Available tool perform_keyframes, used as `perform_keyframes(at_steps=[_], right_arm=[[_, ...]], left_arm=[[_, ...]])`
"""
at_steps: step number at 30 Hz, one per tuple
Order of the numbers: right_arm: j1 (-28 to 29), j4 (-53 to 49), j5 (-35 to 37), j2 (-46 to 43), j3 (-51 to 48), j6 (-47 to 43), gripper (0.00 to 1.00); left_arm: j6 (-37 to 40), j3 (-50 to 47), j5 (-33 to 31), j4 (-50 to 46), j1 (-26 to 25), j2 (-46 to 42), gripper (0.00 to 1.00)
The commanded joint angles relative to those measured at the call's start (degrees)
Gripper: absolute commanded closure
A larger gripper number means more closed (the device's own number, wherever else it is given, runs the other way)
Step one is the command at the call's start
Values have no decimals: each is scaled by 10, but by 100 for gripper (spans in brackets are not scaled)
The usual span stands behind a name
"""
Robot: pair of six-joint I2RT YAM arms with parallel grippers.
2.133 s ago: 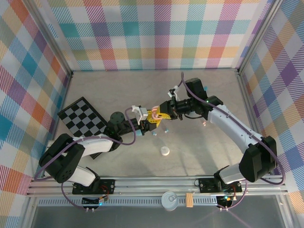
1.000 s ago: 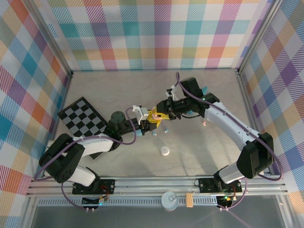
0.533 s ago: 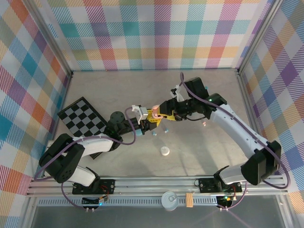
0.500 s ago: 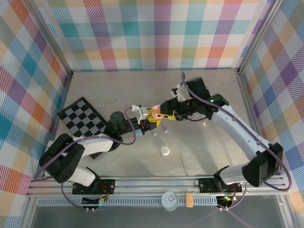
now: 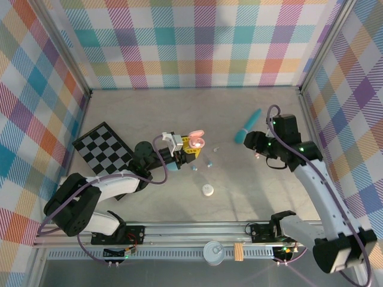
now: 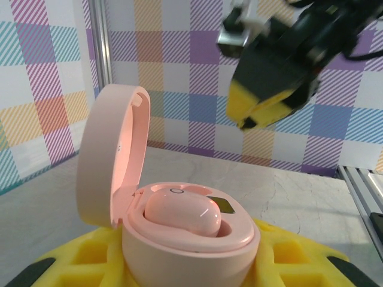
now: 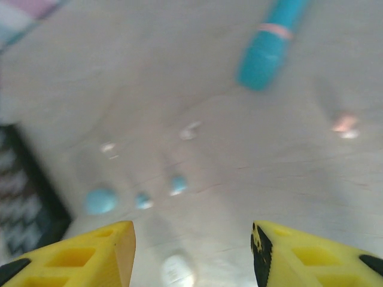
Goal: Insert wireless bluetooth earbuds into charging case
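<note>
A pink charging case (image 6: 179, 239) stands open, lid (image 6: 111, 155) upright on its left, and my left gripper (image 6: 179, 272) is shut on its base with yellow fingers (image 6: 57, 263) on both sides. One pink earbud (image 6: 182, 214) sits in the case's well. From above, the case (image 5: 195, 140) is held over mid-table by the left gripper (image 5: 189, 147). My right gripper (image 5: 248, 142) hangs open to the right of it, apart from the case, nothing between its fingers (image 7: 78, 254). Under it on the table lie two pale blue earbuds (image 7: 178, 184), a white one (image 7: 190, 130) and a pinkish one (image 7: 345, 124).
A teal pen-like stick (image 5: 247, 127) lies at the back right. A pale blue case (image 7: 100, 200) and a white case (image 5: 207, 191) rest on the table. A checkerboard (image 5: 105, 146) lies at the left. Checked walls enclose three sides.
My right gripper has opened and drawn back to the right, away from the pink case it was touching. The left gripper still holds the case in the same place.
</note>
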Motion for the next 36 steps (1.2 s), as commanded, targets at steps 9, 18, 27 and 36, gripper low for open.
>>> perform_keyframes(at_steps=[9,18,27,36], right_arm=[[-78,67,94,214,-28,1,52],[-79,122,104,332,-15,3,62],[-79,139,119,390,13,1,68],[-80,133,113,414,27,-5,75]], left_arm=[[29,-12,8,-24,6,-38,67],[29,-18,7,-24,6,-42,67],[28,-13,9,-22,6,-38,67],[30,-10,12,-30,6,-37,67]])
